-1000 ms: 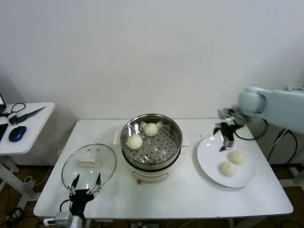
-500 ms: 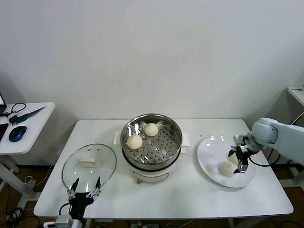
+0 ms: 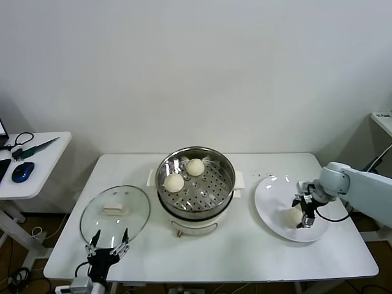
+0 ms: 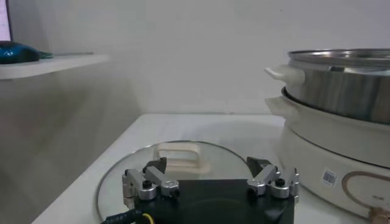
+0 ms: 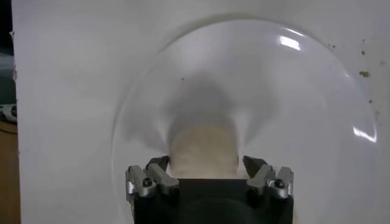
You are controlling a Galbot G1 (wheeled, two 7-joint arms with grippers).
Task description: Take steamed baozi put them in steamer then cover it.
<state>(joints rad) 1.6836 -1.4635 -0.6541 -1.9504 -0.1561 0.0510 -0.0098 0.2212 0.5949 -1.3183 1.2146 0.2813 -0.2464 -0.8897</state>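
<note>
The steamer [image 3: 228, 187] stands mid-table with two baozi [image 3: 174, 182] [image 3: 195, 166] on its perforated tray. It also shows in the left wrist view [image 4: 341, 115]. My right gripper [image 3: 303, 207] is low over the white plate [image 3: 269, 205]. In the right wrist view my right gripper [image 5: 206, 163] is open with a baozi [image 5: 204, 149] between its fingers. One baozi [image 3: 293, 215] shows on the plate in the head view; the fourth is hidden. The cover [image 3: 114, 211] lies flat left of the steamer. My left gripper [image 3: 107, 240] is open and empty at the cover's near edge [image 4: 207, 167].
A side table [image 3: 43, 160] at the left holds a blue mouse [image 3: 22, 171] and cables. The cover's whitish handle [image 4: 181, 155] lies just beyond my left fingers. The table's front edge runs close to my left gripper.
My right gripper came down from above the plate's far edge onto the plate and now straddles a baozi. My left gripper dropped slightly toward the table's front edge.
</note>
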